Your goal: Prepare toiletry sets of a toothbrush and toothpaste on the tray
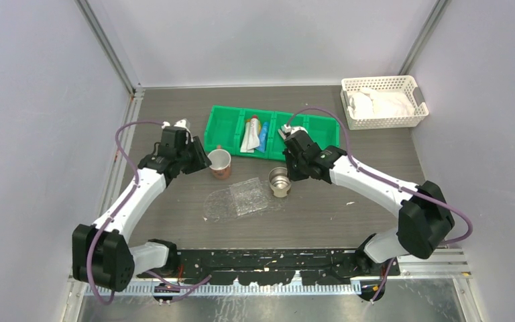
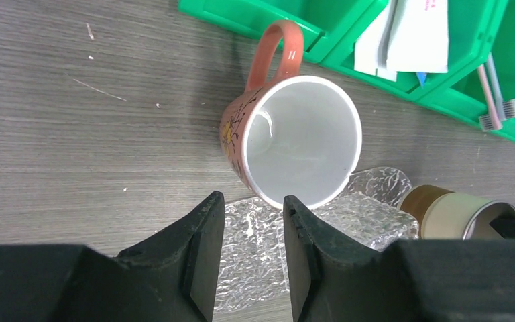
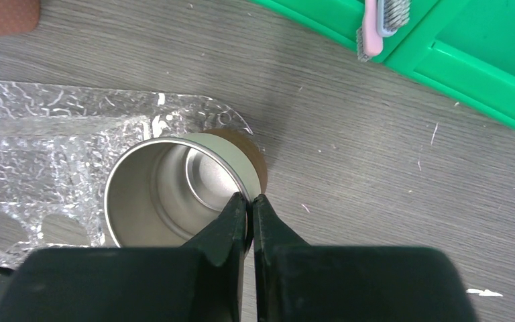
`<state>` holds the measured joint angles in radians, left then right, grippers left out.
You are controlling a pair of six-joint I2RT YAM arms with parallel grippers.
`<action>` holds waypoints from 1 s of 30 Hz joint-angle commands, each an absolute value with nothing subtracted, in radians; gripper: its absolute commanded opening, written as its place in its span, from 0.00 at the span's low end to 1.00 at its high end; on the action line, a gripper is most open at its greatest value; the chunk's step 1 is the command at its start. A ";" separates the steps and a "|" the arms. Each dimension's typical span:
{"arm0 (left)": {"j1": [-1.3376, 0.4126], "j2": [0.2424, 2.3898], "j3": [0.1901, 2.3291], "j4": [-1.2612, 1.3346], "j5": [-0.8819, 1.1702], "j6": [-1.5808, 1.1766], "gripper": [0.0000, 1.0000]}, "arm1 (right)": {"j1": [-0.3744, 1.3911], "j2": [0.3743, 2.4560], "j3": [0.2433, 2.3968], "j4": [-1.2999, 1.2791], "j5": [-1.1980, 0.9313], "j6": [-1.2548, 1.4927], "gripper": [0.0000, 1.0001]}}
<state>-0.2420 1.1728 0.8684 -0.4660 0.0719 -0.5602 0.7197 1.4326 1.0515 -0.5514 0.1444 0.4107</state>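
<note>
The see-through tray (image 1: pixel 238 200) lies mid-table, crinkly and glossy (image 2: pixel 261 255) (image 3: pixel 40 154). Two toothbrushes, one pale pink (image 3: pixel 370 27) and one grey (image 3: pixel 392 15), lie in the green bin (image 1: pixel 228 124); the left wrist view shows them too (image 2: pixel 493 94). Toothpaste tubes (image 1: pixel 251 134) lie in another compartment, a white one (image 2: pixel 409 33) on top. My left gripper (image 2: pixel 253 204) (image 1: pixel 204 161) is open over the tray's edge with nothing between its fingers, just short of a terracotta mug (image 2: pixel 295 147). My right gripper (image 3: pixel 249 199) (image 1: pixel 287 173) is shut on the rim of a metal cup (image 3: pixel 167 188).
The terracotta mug (image 1: pixel 220 163) stands at the tray's far left corner, the metal cup (image 1: pixel 279 181) at its right edge. A white lattice basket (image 1: pixel 383 100) holding white cloth sits at the back right. Grey walls close in both sides.
</note>
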 commanded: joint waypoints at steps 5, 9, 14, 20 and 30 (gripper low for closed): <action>-0.256 1.242 0.902 -0.434 0.065 -0.548 0.39 | 0.719 1.463 1.065 -0.512 0.119 0.418 0.17; -0.258 1.274 0.895 -0.408 0.067 -0.553 0.39 | 0.719 1.457 1.042 -0.483 0.086 0.419 0.17; -0.266 1.316 0.897 -0.397 0.071 -0.554 0.37 | 0.720 1.461 1.029 -0.458 0.030 0.424 0.25; -0.274 1.345 0.902 -0.394 0.071 -0.553 0.25 | 0.721 1.440 1.016 -0.459 0.040 0.422 0.50; -0.279 1.340 0.998 -0.475 0.070 -0.534 0.01 | 0.722 1.372 1.039 -0.508 0.093 0.419 0.55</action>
<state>-0.2729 1.3640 0.9199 -0.4507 0.0669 -0.5476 0.7197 1.4311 1.0145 -0.5018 0.0578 0.4217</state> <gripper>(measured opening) 0.042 0.543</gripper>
